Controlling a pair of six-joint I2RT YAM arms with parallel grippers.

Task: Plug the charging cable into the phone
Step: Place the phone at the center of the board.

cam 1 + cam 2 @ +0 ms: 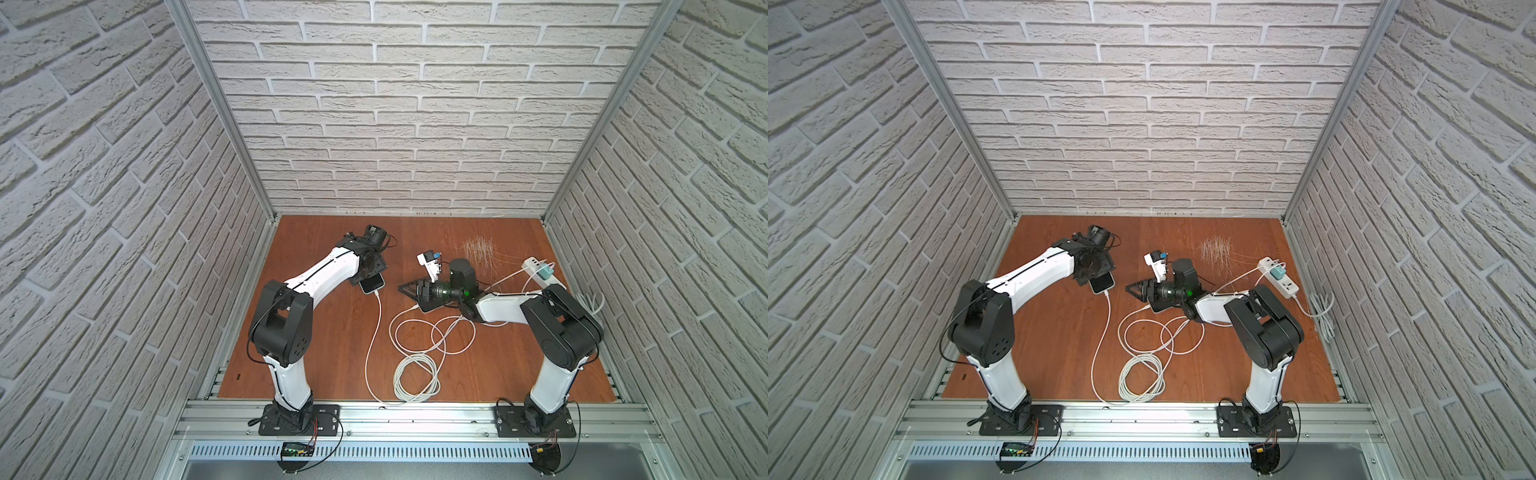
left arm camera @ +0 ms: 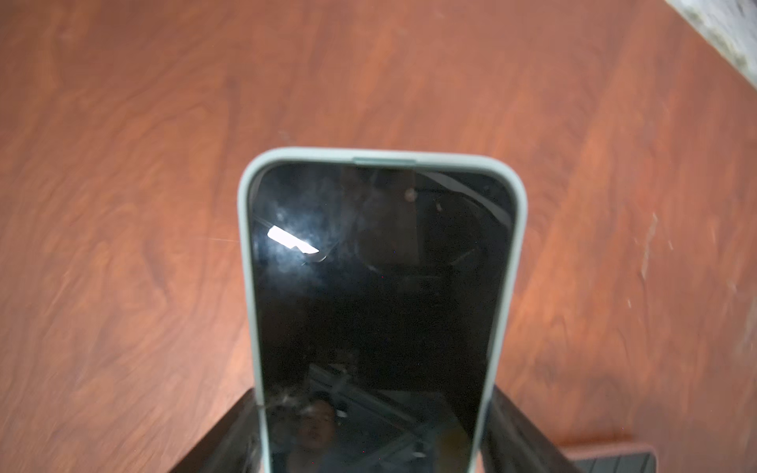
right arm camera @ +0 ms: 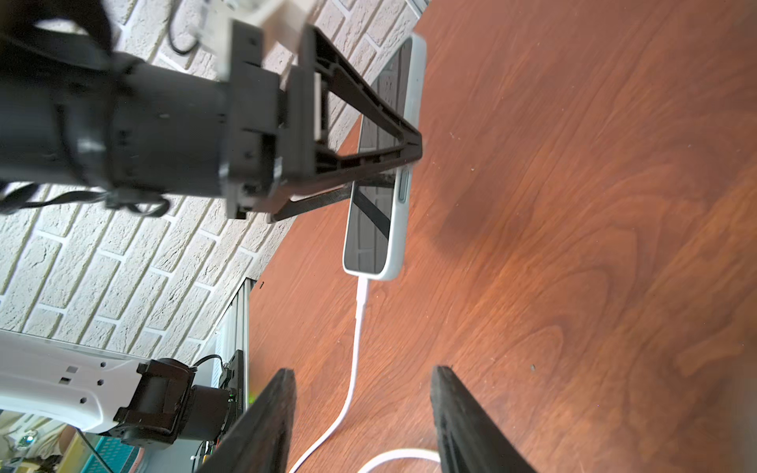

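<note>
Looking done: charging cable [image 3: 357, 327] plugged into the near end of the phone [image 3: 368, 237] (fully seated, I think), which left gripper [image 3: 387, 172] clamps, left of centre; right gripper [image 3: 363, 370] spread, empty. Only lowering and releasing the phone left.

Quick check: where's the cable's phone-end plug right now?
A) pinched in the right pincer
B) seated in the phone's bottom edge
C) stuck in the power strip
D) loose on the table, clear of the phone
B: in the right wrist view the white cable runs straight into the bottom edge of the phone, which the left pincer clamps. The right pincer is open, and the cable between its jaws is ungripped.
</note>
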